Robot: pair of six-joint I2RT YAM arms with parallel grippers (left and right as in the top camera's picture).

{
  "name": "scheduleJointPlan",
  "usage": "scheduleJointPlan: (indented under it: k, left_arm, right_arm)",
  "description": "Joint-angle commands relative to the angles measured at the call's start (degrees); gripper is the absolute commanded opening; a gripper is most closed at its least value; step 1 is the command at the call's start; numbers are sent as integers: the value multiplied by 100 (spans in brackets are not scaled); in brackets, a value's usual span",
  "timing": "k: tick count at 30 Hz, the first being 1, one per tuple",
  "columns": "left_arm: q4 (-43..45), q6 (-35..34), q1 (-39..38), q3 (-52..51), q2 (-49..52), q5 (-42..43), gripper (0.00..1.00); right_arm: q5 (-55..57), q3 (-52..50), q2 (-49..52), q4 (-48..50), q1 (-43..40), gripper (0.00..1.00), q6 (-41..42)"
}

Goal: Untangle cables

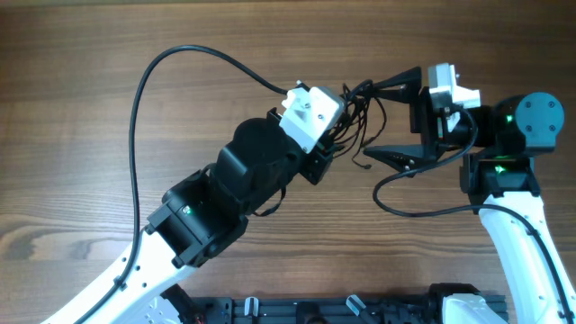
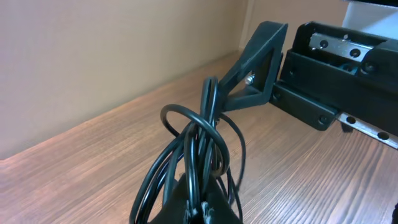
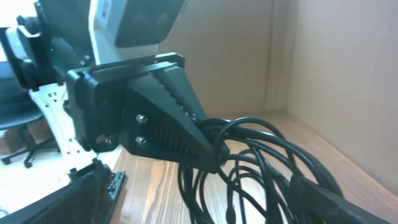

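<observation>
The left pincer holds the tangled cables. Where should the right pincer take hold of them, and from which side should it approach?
Probably one outer loop of the cables, on the side away from the shut left pincer. That loop bows clear of the knot, so a finger can slip behind it. The open right pincer faces the bundle from that side.

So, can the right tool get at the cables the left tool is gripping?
Probably yes. The right tool is wide open with a finger either side of the cables, which the left tool holds clamped. Nothing else appears to stand between them.
</observation>
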Motion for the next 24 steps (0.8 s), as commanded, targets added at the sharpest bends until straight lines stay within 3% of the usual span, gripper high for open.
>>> scheduleJointPlan:
  k: [1, 7, 15, 21, 24]
  left_arm:
    - [0, 48, -4, 37, -118, -125, 4]
    - [229, 44, -7, 37, -116, 516, 4]
    - [479, 48, -4, 37, -111, 490, 4]
    - [439, 50, -4, 37, -111, -796, 4]
    - [463, 50, -4, 37, -111, -918, 4]
  right_arm:
    - [452, 44, 52, -15, -24, 100, -197]
    - [442, 42, 170, -55, -24, 99, -195]
    - [-433, 39, 208, -59, -24, 99, -184]
    - [-758, 39, 208, -94, -22, 99, -24]
    - [-758, 39, 208, -232, -22, 99, -26]
